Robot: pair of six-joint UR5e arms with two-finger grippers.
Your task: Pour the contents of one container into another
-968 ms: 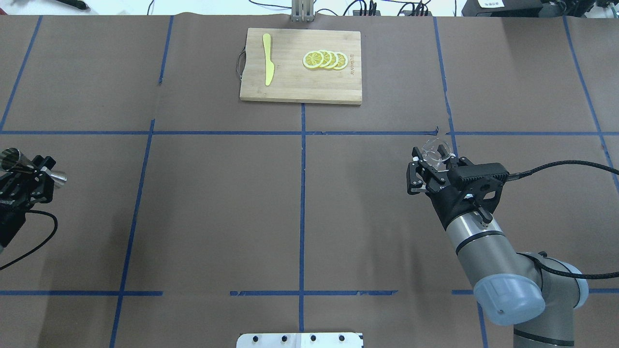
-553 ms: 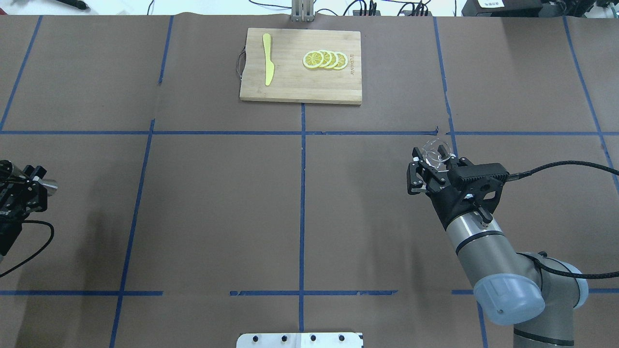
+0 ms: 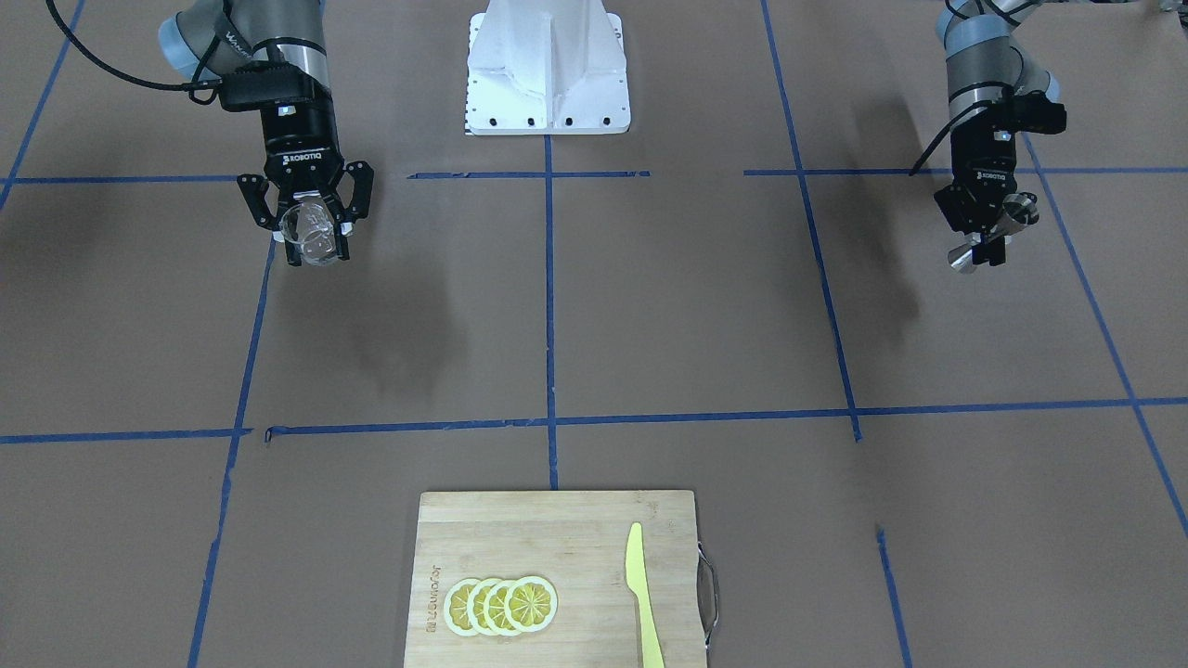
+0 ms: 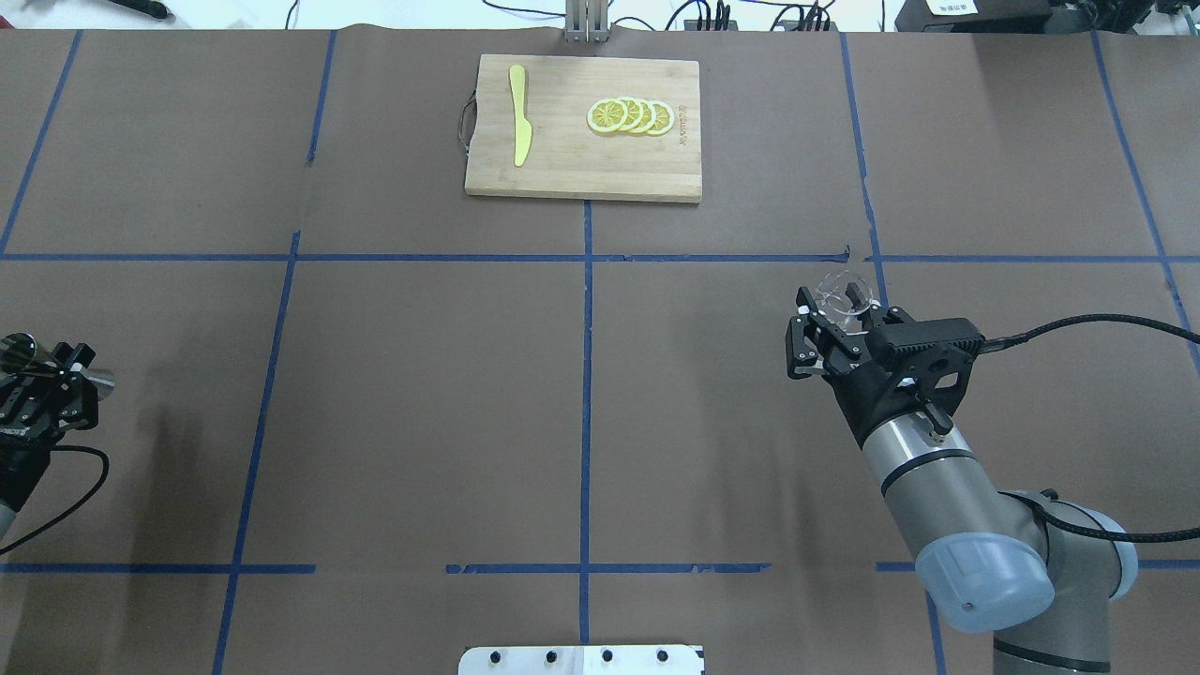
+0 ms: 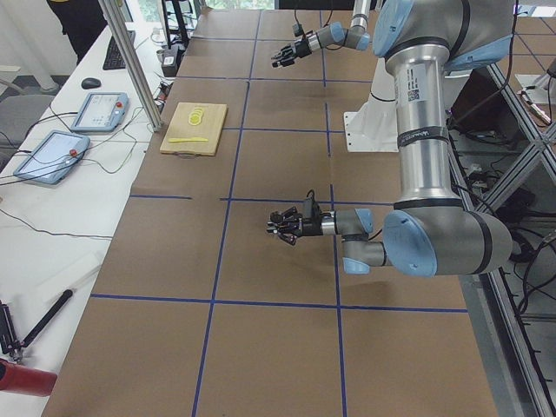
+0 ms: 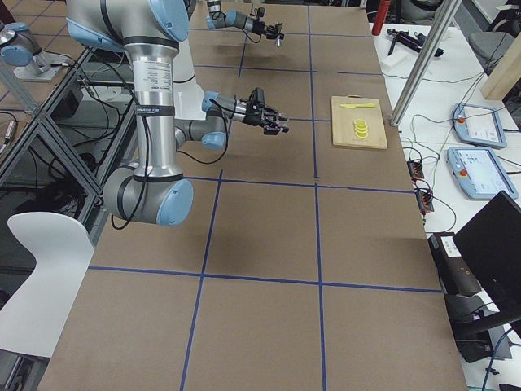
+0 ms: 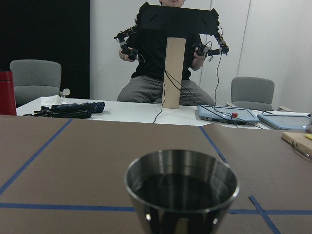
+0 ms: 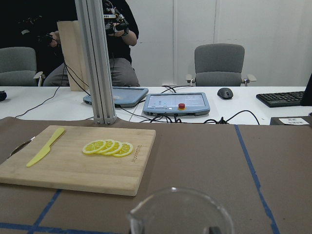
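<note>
A clear glass tumbler hangs above the right half of the table, with my right gripper shut on it. In the front-facing view that gripper holds the tumbler at the upper left. The tumbler's rim fills the bottom of the right wrist view. At the table's far left edge my left gripper is shut on the waist of a silver hourglass jigger. The jigger shows at the front-facing view's right, and its open cup faces up in the left wrist view.
A wooden cutting board lies at the far middle of the table, with lemon slices and a yellow knife on it. Blue tape lines grid the brown table cover. The robot's white base plate sits at the near edge.
My left gripper has carried the jigger down and slightly back toward the robot, and the jigger's tilt has changed. The right gripper with the tumbler has barely shifted.
</note>
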